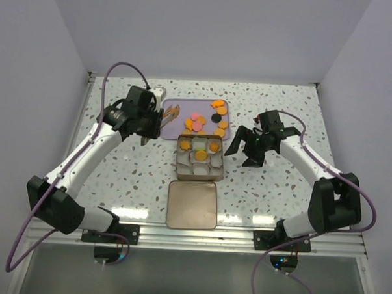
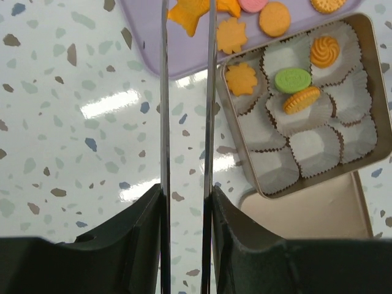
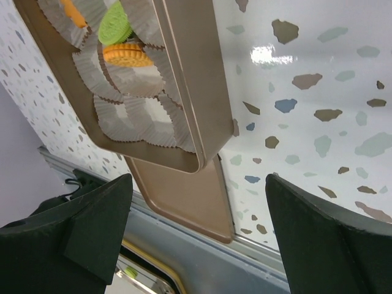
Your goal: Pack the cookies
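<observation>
Tongs point(image 2: 164, 92) tight in left pincer point(image 2: 185, 196); right pincer point(image 3: 197, 184) wide apart, empty, just beside tin point(image 3: 190, 73).

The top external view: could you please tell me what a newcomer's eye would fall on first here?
Bright cookies, mostly orange and pink, lie scattered on the lavender tray at mid-table. Just in front sits the square tin of white paper cups, a green cookie among the few inside, its lid nearer still. The left end effector grips slim tongs over the tray; the right end effector hangs open beside the tin.
</observation>
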Controlling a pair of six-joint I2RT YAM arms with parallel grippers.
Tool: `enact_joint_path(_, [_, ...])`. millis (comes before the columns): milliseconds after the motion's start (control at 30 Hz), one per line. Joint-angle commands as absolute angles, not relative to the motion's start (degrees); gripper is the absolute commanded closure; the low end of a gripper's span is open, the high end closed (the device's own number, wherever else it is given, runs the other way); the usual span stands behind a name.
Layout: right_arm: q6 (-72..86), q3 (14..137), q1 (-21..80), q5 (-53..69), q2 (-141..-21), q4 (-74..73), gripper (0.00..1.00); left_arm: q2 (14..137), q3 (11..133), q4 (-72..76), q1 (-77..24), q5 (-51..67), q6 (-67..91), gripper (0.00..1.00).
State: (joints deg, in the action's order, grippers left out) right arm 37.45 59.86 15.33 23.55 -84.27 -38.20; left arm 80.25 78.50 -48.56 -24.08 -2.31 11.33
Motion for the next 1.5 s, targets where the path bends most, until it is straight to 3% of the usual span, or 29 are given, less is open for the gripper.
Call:
enact_joint_path(0, [39.2,57.8,15.6,24.1,-80.6,-35.7,0.08,74.9,73.8,-46.4,-25.7,2.3,10.7,0.68])
enact_joint_path(367, [40.6,54.4,16.0,22.9,-76.8,-35.7,0.08,70.3,69.3,-49.0,-34.3,0.9,9.2,0.7])
enact_joint_path(1133, [40.0,49.8,16.0,22.2,-71.7,-36.7,0.08,68.8,63.5,-52.8,-41.1,-5.3,11.7,0.7])
enact_joint_path(1467, [37.9,50.9,16.0,21.8,-71.5,-39.1,0.08,70.0,62.6,-52.9,-43.1,-8.5,13.5,0.6])
